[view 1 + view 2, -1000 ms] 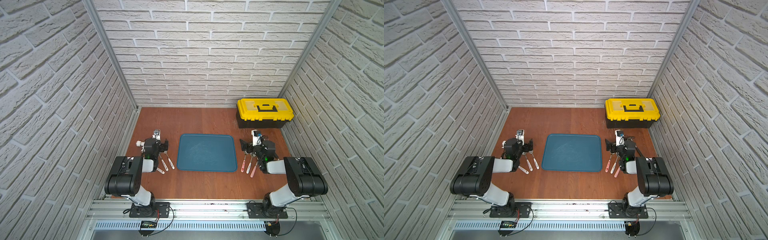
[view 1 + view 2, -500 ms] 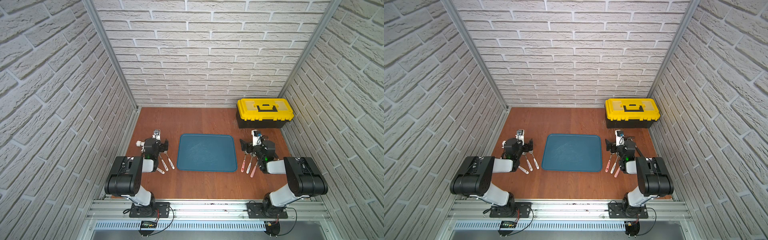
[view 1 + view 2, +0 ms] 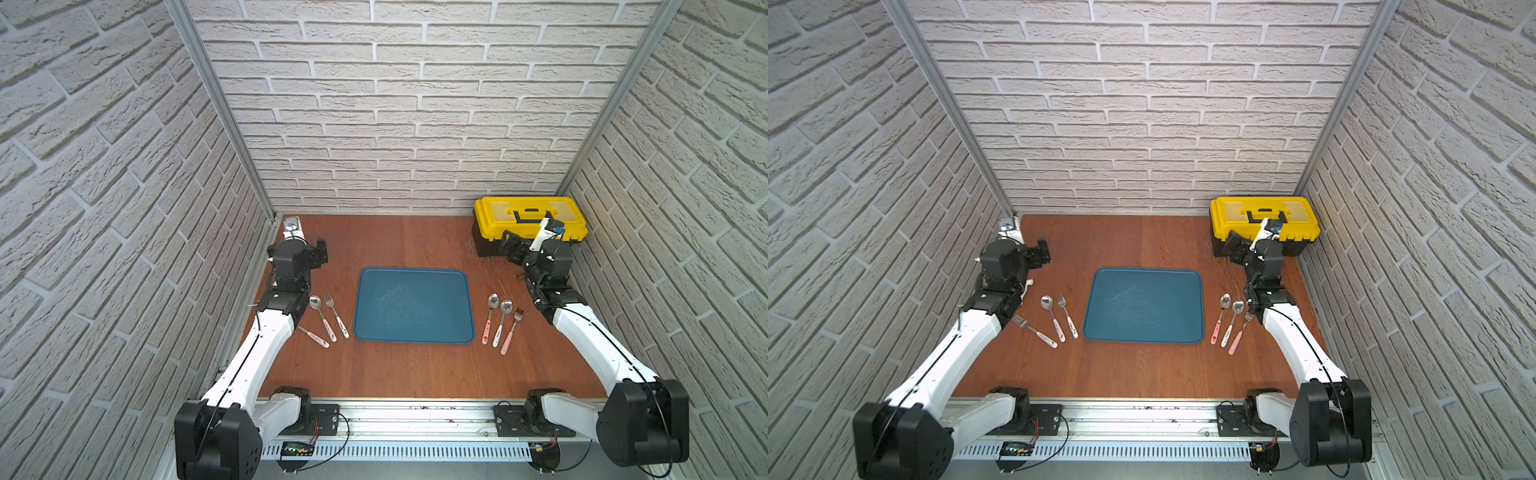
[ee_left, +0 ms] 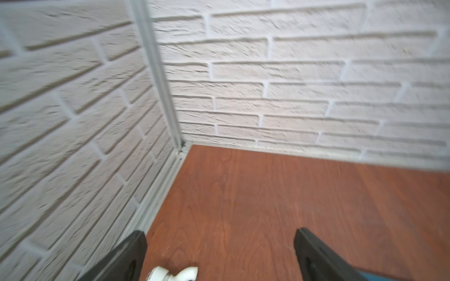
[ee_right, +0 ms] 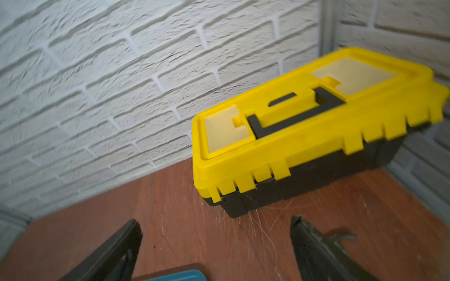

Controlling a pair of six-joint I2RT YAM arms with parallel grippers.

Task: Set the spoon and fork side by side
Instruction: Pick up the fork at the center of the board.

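Observation:
A spoon [image 3: 317, 304] [image 3: 1047, 303] and a fork [image 3: 331, 302] [image 3: 1062, 301] lie next to each other left of the blue tray [image 3: 413, 305] [image 3: 1144, 305]. A second fork [image 3: 1034, 329] lies beside them, partly under my left arm. Right of the tray lie two spoons [image 3: 492, 302] [image 3: 505, 307] and a pink-handled fork [image 3: 512, 330]. My left gripper [image 3: 321, 250] [image 4: 220, 232] hangs open over bare wood behind the left cutlery. My right gripper [image 3: 509, 245] [image 5: 216, 221] is open and empty, in front of the toolbox. Neither wrist view shows any cutlery.
A yellow and black toolbox [image 3: 530, 218] [image 5: 304, 121] stands shut in the back right corner, close ahead of my right gripper. Brick walls close in the wooden floor on three sides. A small white fitting [image 4: 174, 273] lies under my left gripper.
Both arms have lifted out of their folded pose, and the grippers have moved up and toward the back wall. The cutlery and tray have not moved.

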